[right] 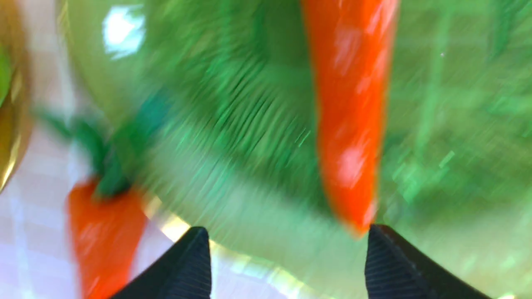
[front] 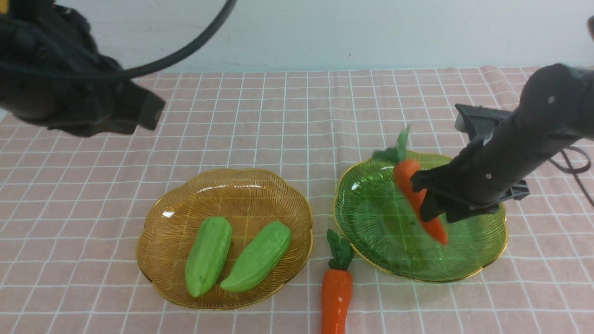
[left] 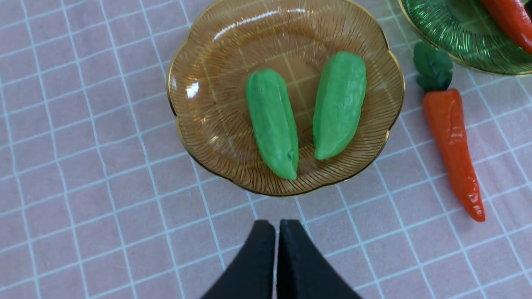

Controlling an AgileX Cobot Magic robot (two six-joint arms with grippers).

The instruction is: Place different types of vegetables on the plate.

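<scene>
1. Vegetables, seen from the front view: two green gourds (front: 209, 255) (front: 257, 262) lie side by side in the amber plate (front: 232, 185), toward the worktop's near-left. A tilted carrot (front: 407, 178) shows blurred over the green plate (front: 371, 218) to the right. A loose carrot (front: 336, 297) lies on the cloth between the plates, at the near edge. The right end effector (front: 422, 199) hangs right against the tilted carrot.
2. Left wrist view: the left end effector (left: 276, 226) is pressed together and empty, just short of the amber plate (left: 187, 124). The loose carrot (left: 451, 141) lies apart from it.
3. Right wrist view: the right end effector (right: 286, 241) is spread wider than the tilted carrot (right: 349, 124), whose tip sits by one fingertip. Nothing is pinched.
4. These toys look light, rigid and glossy, so likely slippery. I would take the loose carrot across its thick shoulder, just below the leaves.
</scene>
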